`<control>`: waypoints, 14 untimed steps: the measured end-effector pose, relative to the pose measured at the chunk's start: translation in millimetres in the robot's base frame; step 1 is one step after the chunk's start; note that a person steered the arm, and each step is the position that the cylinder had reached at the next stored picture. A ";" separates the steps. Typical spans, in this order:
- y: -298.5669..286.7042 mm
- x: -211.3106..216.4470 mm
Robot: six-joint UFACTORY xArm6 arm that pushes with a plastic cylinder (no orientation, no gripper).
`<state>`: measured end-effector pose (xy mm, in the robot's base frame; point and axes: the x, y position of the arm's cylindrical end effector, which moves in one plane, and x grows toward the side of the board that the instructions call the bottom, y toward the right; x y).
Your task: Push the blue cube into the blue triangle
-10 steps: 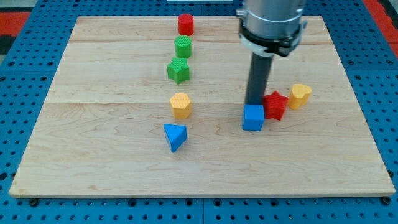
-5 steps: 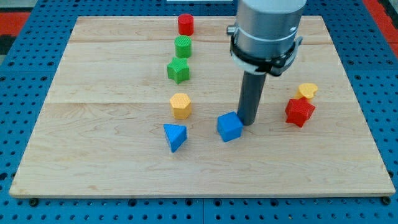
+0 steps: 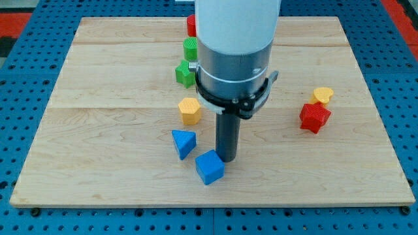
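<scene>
The blue cube (image 3: 209, 167) lies near the view's bottom, just right of and below the blue triangle (image 3: 183, 143), with a small gap between them. My tip (image 3: 226, 158) stands on the board touching the cube's upper right side. The arm's wide body hangs above and hides part of the board behind it.
A yellow hexagon block (image 3: 189, 110) sits just above the blue triangle. A green star block (image 3: 183, 73), a green cylinder (image 3: 189, 47) and a red cylinder (image 3: 191, 25) line up toward the view's top, partly hidden by the arm. A red star block (image 3: 314, 117) and a yellow block (image 3: 322, 95) sit at the right.
My tip has moved left and down, pushing the blue cube from beside the red star block to a spot just below right of the blue triangle. The red star block shifted right.
</scene>
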<state>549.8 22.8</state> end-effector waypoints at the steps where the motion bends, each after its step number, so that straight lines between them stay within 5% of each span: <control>1: -7.5 17.1; 9: -29.6 69.0; 14: -72.2 27.7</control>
<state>577.5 -49.4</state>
